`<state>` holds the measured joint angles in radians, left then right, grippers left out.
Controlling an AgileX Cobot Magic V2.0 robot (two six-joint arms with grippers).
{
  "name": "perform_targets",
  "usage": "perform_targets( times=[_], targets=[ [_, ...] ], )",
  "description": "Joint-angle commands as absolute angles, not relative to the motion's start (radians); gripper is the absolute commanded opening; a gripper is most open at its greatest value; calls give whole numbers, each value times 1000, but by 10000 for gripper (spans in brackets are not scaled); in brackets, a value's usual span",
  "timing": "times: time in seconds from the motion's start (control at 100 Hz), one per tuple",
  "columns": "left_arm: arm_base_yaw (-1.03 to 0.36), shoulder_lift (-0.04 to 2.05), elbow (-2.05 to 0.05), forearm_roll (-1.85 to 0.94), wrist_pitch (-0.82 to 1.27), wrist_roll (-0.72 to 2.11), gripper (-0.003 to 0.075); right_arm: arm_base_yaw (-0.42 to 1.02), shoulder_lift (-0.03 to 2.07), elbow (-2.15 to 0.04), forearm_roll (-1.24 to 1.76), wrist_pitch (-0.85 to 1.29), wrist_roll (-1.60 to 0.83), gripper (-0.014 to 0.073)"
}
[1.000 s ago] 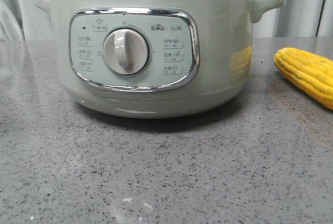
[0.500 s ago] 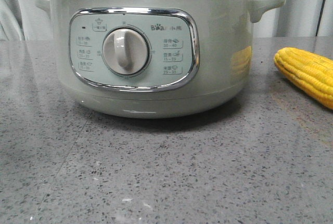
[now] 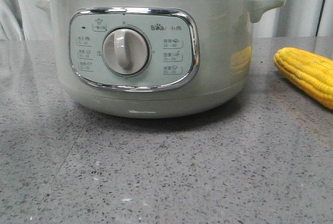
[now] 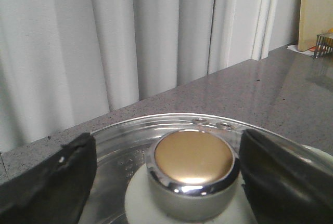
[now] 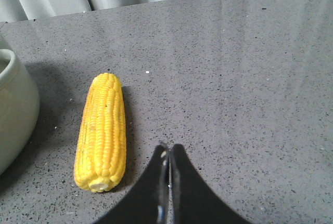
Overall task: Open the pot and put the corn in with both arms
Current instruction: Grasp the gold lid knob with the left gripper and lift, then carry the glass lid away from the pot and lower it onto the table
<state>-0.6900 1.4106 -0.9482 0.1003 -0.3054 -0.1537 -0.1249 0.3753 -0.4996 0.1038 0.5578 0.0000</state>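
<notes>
Sitting mid-table, left of centre: pot (image 3: 151, 52), pale green, dial facing near side, glass lid (image 4: 119, 146) on top w/ gold-topped knob (image 4: 193, 159). Lying to pot's right, apart from it, on grey speckled table (image 3: 166, 172): corn (image 3: 307, 73), yellow, not held. Left gripper (image 4: 166, 172) fingers (image 4: 49, 182) spread wide either side of knob, no contact seen. Right gripper (image 5: 169, 154) fingers (image 5: 179, 187) pressed together, holding nothing, just beside corn's cut end, above table.
</notes>
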Motion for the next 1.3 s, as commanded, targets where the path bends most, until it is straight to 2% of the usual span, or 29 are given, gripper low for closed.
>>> perform_targets(
  times=[0.0,0.3,0.44,0.58,0.82,1.01,1.29],
  targets=[
    [-699,1398,-1007,96,-365,-166,525,-130,393,-531,105,488,-8,-64],
    [-699,1437,-1025,96,-361,-166,520,-130,393,-531,105,488,-8,-64],
    [-699,1437,-1025,96,-332,-166,453,-130,393,-531,105,486,-8,-64],
    [-699,1437,-1025,96,-319,-166,317,-130,393,-531,105,486,-8,-64],
    [-699,1437,-1025,96,-319,-166,-19,-130,393,-531,105,482,-8,-64],
    [-699,1433,-1057,96,-352,-166,-20,-130,393,-531,105,480,-8,-64],
    [-690,1381,-1196,96,-267,-162,-20,-130,393,-531,105,475,-8,-64]
  ],
)
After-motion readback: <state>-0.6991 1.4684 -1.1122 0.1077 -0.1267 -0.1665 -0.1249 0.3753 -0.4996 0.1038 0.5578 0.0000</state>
